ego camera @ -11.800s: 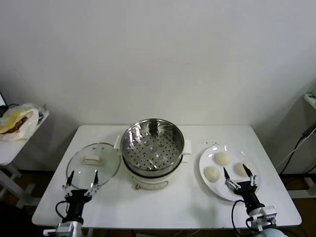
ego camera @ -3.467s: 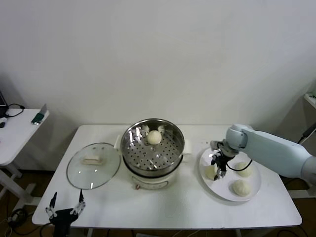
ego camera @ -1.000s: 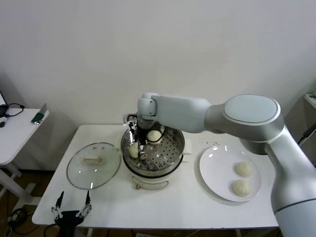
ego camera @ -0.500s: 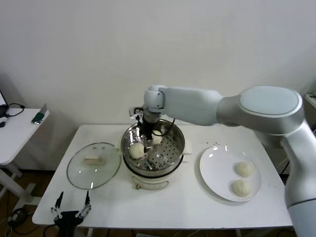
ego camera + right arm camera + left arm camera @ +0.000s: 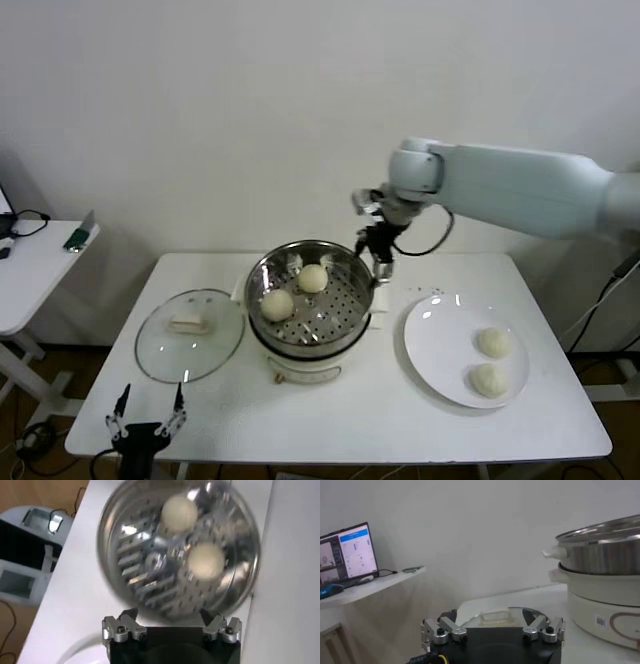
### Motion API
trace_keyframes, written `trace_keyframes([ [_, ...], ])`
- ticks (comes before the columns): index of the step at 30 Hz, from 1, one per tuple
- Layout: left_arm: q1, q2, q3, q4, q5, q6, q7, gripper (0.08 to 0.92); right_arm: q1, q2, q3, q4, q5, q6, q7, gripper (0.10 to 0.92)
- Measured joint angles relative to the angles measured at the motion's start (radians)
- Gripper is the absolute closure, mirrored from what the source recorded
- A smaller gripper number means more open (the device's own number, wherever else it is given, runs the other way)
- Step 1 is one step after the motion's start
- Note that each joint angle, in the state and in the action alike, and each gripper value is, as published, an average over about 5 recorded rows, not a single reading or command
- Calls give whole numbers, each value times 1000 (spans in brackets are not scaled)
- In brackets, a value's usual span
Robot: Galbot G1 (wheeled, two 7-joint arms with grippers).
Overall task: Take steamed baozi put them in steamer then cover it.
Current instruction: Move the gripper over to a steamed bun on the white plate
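2 pale cream-white round baozi sit on the perforated tray of the shiny stainless-steel steamer pot [image 5: 310,295], which stands on its white base at mid-table: 1 bun at the left of the tray [image 5: 277,304], 1 toward the back [image 5: 313,278]. From the right wrist camera both show clearly inside the steel bowl, apart from each other. 2 more cream-white buns wait on the flat white round plate [image 5: 430,340] to the right of the steamer, 1 farther back [image 5: 493,342] and 1 nearer [image 5: 488,379], close together.

Up above the steamer's back right rim hangs the right gripper [image 5: 381,247], black fingers spread wide and carrying nothing, its pale arm stretching in from the right. Down at the near left corner of the white table [image 5: 350,410], the left gripper [image 5: 148,413] is parked low, fingers wide apart and empty too.

Left of the steamer lies the round clear glass lid with its metal rim and white bar handle [image 5: 188,334], flat on the table, just beside the pot.
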Motion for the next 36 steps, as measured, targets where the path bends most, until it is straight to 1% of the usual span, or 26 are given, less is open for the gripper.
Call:
trace_keyframes([
  [8, 3, -7, -8, -6, 9, 11, 0, 177, -133, -247, 43, 76, -188, 25, -24, 203],
  [14, 9, -16, -11, -5, 15, 13, -1, 177, -273, -346, 100, 65, -325, 41, -30, 203],
  [23, 17, -26, -17, 0, 23, 12, -3, 177, -441, -387, 180, 15, -430, 47, -30, 203],
  [34, 24, -28, -21, 4, 23, 7, -4, 177, -537, -372, 232, -38, -479, 53, -28, 203],
  [36, 25, -29, -21, 4, 24, 6, -4, 177, -546, -368, 235, -43, -483, 53, -30, 216],
])
